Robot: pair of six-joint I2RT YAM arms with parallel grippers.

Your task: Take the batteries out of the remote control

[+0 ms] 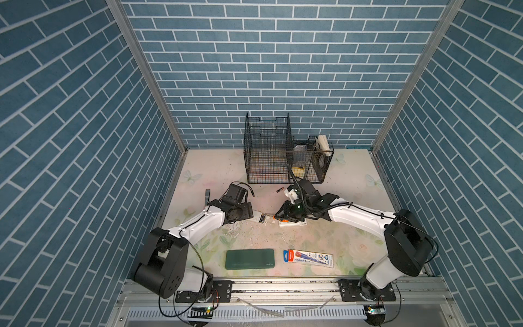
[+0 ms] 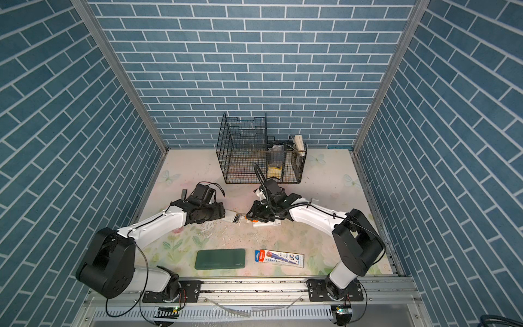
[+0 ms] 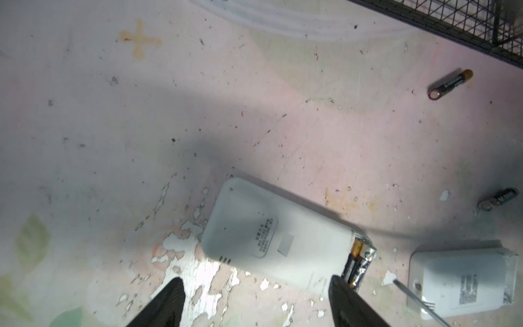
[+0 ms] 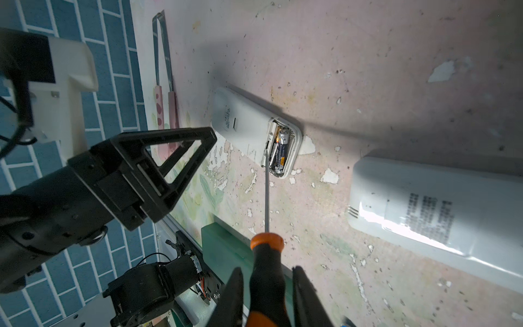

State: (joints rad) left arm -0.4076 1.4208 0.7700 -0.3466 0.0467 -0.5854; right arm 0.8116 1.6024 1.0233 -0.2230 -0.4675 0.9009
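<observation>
— Where is your remote [image 4: 243,124] on the desk [image 1: 212,170]?
— Mid-desk, back up, and your left pincer [image 3: 254,280] gapes wide over its end.
— And your right pincer [image 4: 267,283]?
— Clamped on the screwdriver [image 4: 266,254], tip at the open bay. Two batteries [image 4: 280,150] sit inside, with a loose battery [image 1: 280,190] at one o'clock.

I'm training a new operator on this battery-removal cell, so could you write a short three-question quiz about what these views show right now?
1. True or false: the right gripper is clamped on the screwdriver.
2. How many batteries lie in the open compartment of the remote? A) one B) two C) four
3. Fill in the blank: the jaws of the left gripper stand ____.

Key: 1 true; 2 B; 3 open.
</observation>
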